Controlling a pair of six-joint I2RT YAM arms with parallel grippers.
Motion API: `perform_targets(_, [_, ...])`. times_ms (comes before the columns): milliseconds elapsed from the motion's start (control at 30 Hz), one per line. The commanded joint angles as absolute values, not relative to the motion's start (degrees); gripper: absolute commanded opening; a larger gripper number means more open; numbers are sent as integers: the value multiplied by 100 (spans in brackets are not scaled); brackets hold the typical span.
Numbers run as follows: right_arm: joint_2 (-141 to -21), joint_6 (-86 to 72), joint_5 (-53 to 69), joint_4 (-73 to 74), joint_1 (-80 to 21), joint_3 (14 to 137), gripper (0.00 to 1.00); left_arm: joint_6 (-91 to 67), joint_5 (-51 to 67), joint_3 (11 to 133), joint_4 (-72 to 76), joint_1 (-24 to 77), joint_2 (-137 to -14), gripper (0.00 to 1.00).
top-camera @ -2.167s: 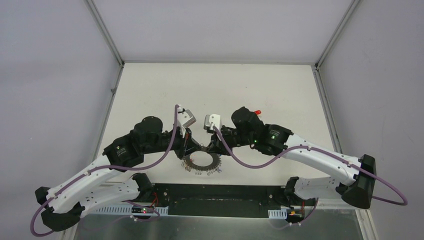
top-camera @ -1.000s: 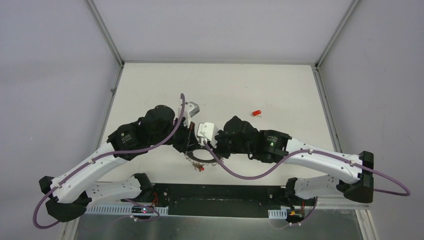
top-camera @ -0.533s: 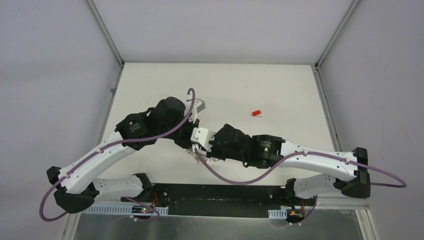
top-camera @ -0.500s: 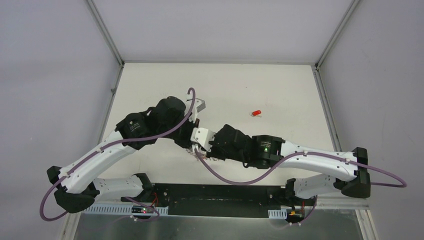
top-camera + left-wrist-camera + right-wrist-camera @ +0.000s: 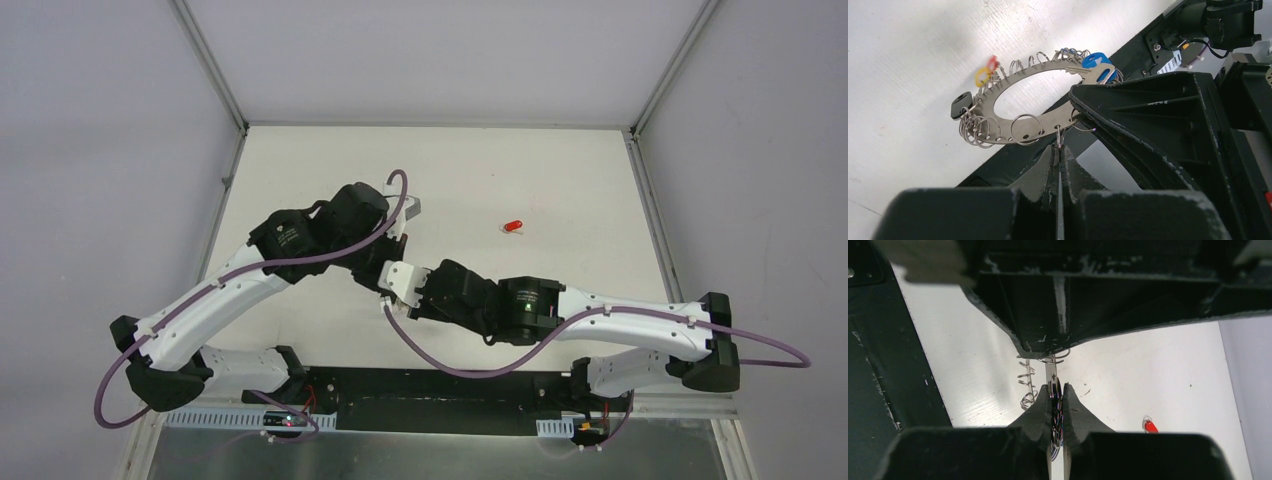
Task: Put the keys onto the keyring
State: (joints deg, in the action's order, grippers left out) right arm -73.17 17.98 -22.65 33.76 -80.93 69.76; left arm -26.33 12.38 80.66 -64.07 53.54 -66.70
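Left wrist view: left gripper (image 5: pixel 1059 150) closed on a wire loop (image 5: pixel 1058 136) of the keyring (image 5: pixel 1000 125), raised above the tabletop (image 5: pixel 450 160) | right gripper (image 5: pixel 1058 390) pinching its rim | blue-tagged key (image 5: pixel 1094 61) already on | red-tagged key (image 5: pixel 512 226) lying loose toward the right edge, apparently not yet threaded.

The keyring (image 5: pixel 1045 129) is a large flat grey metal ring with a wide oval hole, its rim crowded with small wire loops (image 5: pixel 973 132). It is held up, tilted, above the white table (image 5: pixel 560 170) — the closed left gripper (image 5: pixel 1058 150) pinches one rim loop, and the right gripper (image 5: pixel 1058 390), which sees it edge-on, is clamped on the rim. A blue-tagged key (image 5: pixel 1095 60) lies against one end of the ring, and a small black tag (image 5: pixel 961 105) hangs at the opposite end. The red-tagged key (image 5: pixel 513 226) lies loose on the table — well apart from the ring, to the right.
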Motion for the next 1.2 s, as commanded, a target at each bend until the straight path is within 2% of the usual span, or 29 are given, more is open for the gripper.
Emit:
perform_targets(0, [-7322,2017,-3237,3506,-8030,7027,0,-2624,1720,8482,-7331,5377,-6804,0])
perform_targets(300, [-7125,2219,-3085,3225,-8080,6772,0,-1787,1382,8867,-7728,5379,-7034,0])
perform_targets(600, [-6899,2320,-2904,2979,-8079,6572,0,-918,1632,8639,-7656,5379,-6748,0])
perform_targets(800, [-6817,2212,-2712,2766,-8082,6515,0,-915,1296,8599,-7644,5376,-6746,0])
perform_targets(1167, [-6367,1285,-2037,2103,-8036,6127,0,-1698,1109,7164,-4876,5378,-5013,0])
